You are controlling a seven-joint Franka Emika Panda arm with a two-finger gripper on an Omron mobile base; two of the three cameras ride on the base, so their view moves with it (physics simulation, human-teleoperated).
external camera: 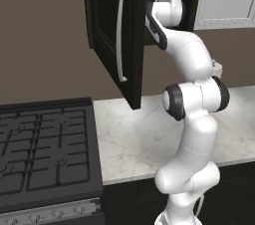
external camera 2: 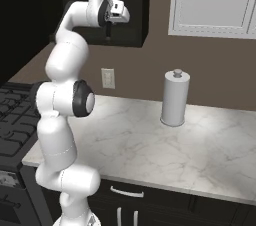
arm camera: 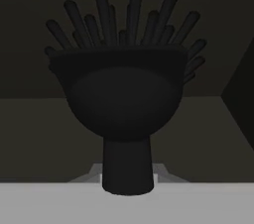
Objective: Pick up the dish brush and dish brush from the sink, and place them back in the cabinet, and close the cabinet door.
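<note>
One black dish brush (arm camera: 126,94) sat clamped in our gripper (arm camera: 128,181), bristles pointing away, at the opening of the dark cabinet (arm camera: 39,134).

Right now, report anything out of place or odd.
Nothing spilled or damaged. The black cabinet door hangs wide open over the counter. The gripper, shut on the black dish brush, holds it bristles away at the cabinet opening.

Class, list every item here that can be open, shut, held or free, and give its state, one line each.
cabinet door: open, swung out over the counter
pincer: shut on the black dish brush, up at the cabinet opening
black dish brush: held by its handle, bristles pointing into the dark cabinet
white cabinet door: shut
</note>
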